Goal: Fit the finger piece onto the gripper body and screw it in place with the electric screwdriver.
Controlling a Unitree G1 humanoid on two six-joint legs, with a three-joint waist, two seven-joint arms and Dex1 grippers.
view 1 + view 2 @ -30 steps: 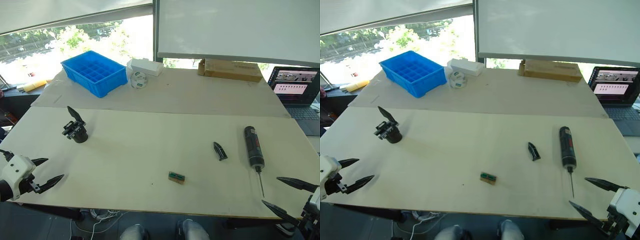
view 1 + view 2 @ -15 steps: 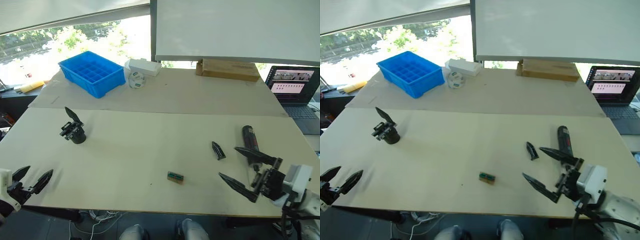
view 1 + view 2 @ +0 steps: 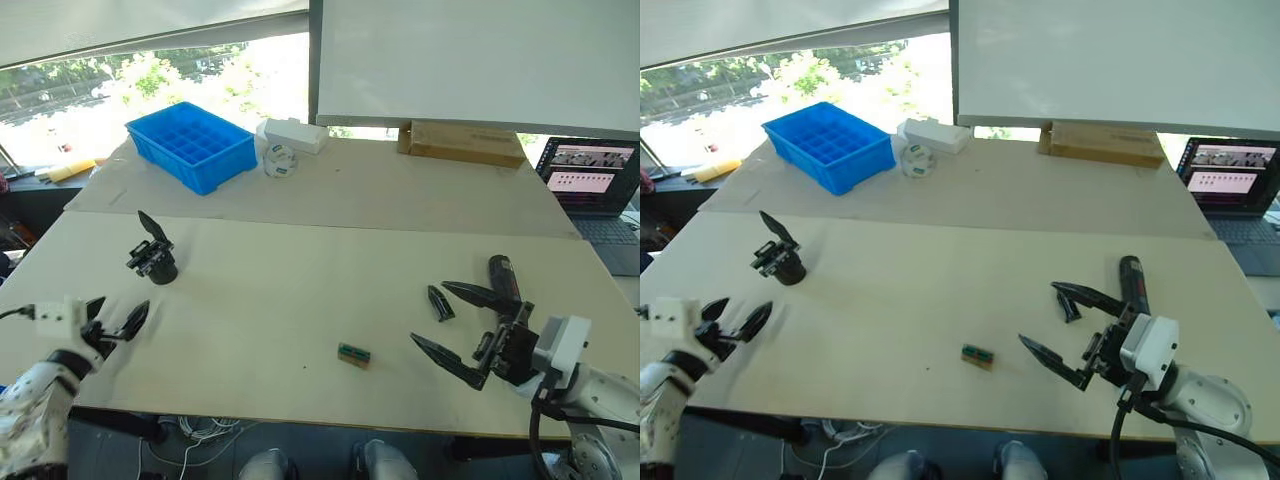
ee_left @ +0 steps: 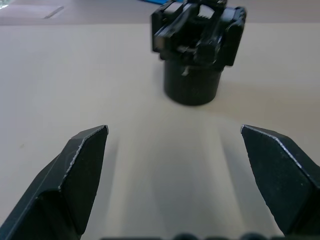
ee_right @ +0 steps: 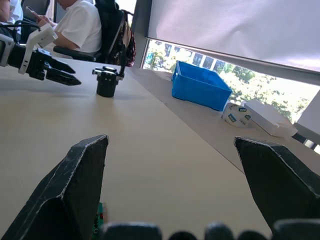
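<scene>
The gripper body [image 3: 153,262] stands upright at the table's left, one pointed finger sticking up; it is straight ahead in the left wrist view [image 4: 197,50]. My left gripper [image 3: 120,308] is open near the front edge, a short way in front of it. The finger piece [image 3: 438,302] lies flat right of centre. Just to its right lies the electric screwdriver [image 3: 500,275], partly hidden by my right gripper [image 3: 430,312]. That gripper is open, and its two fingers straddle the finger piece as seen from the head, touching nothing.
A small green-and-tan block [image 3: 353,353] lies near the front centre. At the back stand a blue bin [image 3: 192,145], a white box [image 3: 292,133], a tape roll [image 3: 279,160] and a cardboard box [image 3: 460,142]. A laptop [image 3: 590,180] sits far right. A seated person [image 5: 75,25] is beyond the table's left end.
My right gripper has come in from the front right corner toward the finger piece. My left gripper has moved from the table's front-left edge closer to the gripper body. Both stay open.
</scene>
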